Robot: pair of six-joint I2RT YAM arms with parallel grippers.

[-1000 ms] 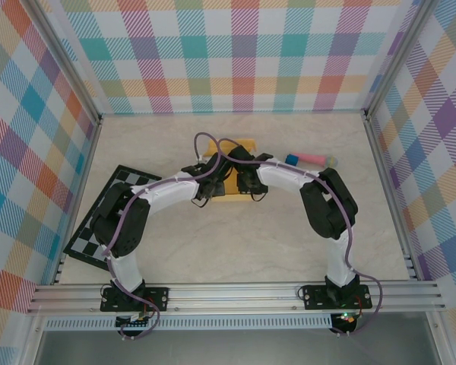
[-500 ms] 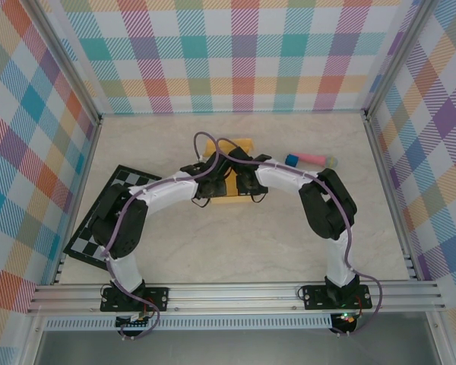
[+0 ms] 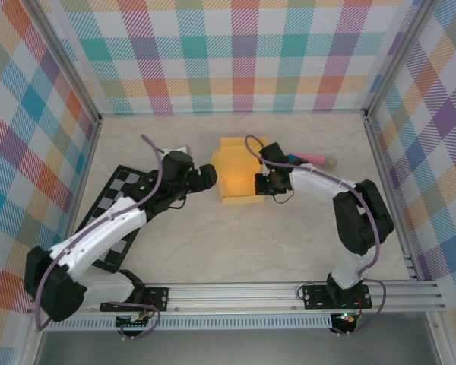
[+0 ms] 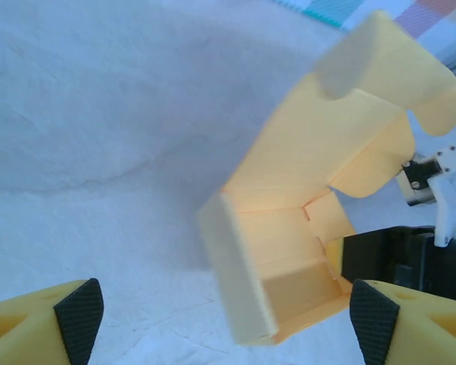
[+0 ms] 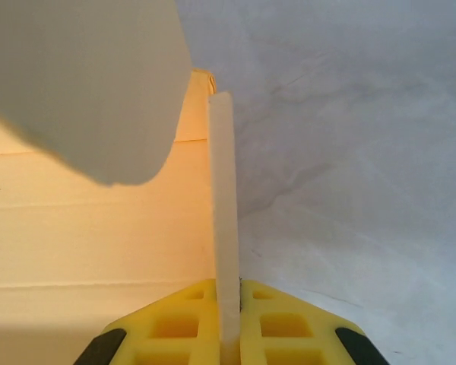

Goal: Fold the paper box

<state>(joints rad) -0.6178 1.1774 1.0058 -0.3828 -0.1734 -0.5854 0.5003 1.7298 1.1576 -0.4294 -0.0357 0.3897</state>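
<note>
The paper box (image 3: 239, 173) sits on the pale surface (image 3: 235, 236), partly formed: a shallow yellow-orange tray with raised walls, and a lid panel with rounded flaps standing up at its far side.

The right end effector (image 3: 263, 183) is at the box's right side, clamped on the thin right wall. In the right wrist view the card edge runs straight down between the two yellow fingers (image 5: 182, 323), which pinch it with no gap.

The left end effector (image 3: 207, 176) is raised well above the table to the left of the box, and clear of it. Its jaws stand wide apart — in the left wrist view the two black pads (image 4: 80, 315) lie at the bottom corners, with the box ahead of them and neither pad touching the card. That view also shows the box's inside, with a small tab folded against one wall, and the right arm's black body just past the box's far wall.

A pink stick with a blue end (image 3: 310, 160) lies on the surface to the right of the box, just behind the right arm's wrist. A black-and-white checkered board (image 3: 120, 192) lies well to the left of the box, partly under the left arm.
</note>
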